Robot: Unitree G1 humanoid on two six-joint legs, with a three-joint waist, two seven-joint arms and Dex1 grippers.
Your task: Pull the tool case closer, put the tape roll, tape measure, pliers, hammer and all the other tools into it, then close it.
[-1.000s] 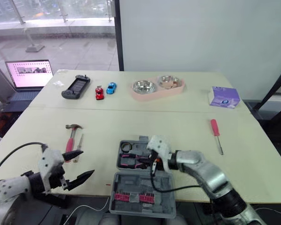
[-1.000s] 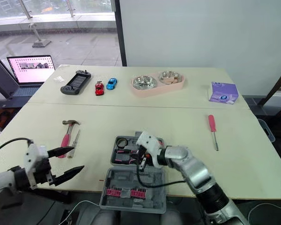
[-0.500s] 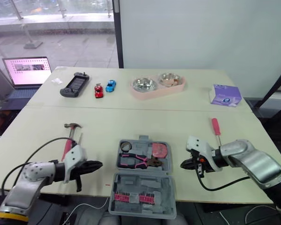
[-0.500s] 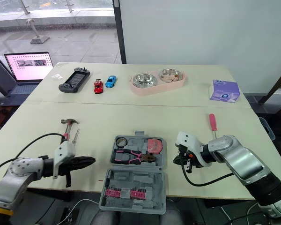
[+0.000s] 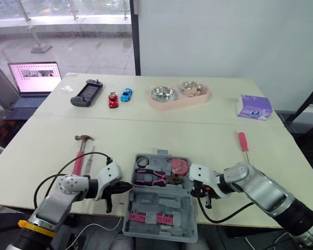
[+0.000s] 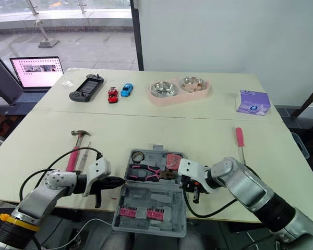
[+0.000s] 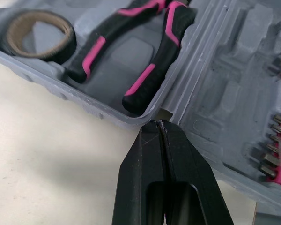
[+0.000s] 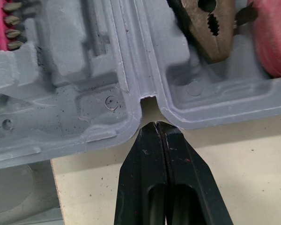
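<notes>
The grey tool case [image 5: 161,200] lies open at the table's front edge, its lid half hanging over the edge. Its tray holds the tape roll [image 5: 142,161], pink-handled pliers [image 5: 152,177] and red tape measure [image 5: 178,166]. My left gripper [image 5: 126,186] is shut, its tip [image 7: 158,124] at the hinge notch on the case's left side. My right gripper [image 5: 196,191] is shut too, with its tip [image 8: 154,125] at the hinge notch on the right side. The hammer [image 5: 81,151] lies on the table to the left, with a thin tool [image 5: 88,160] beside it. A red screwdriver [image 5: 243,143] lies to the right.
Along the far side stand a game controller [image 5: 86,94], a red toy car [image 5: 112,100], a blue toy car [image 5: 126,95], a pink double bowl [image 5: 178,96] and a purple tissue box [image 5: 255,107]. A laptop [image 5: 34,78] sits beyond the left edge.
My left gripper went from open to shut and moved right to the case's left hinge. My right gripper left the tray, swung out right, then came back to the right hinge.
</notes>
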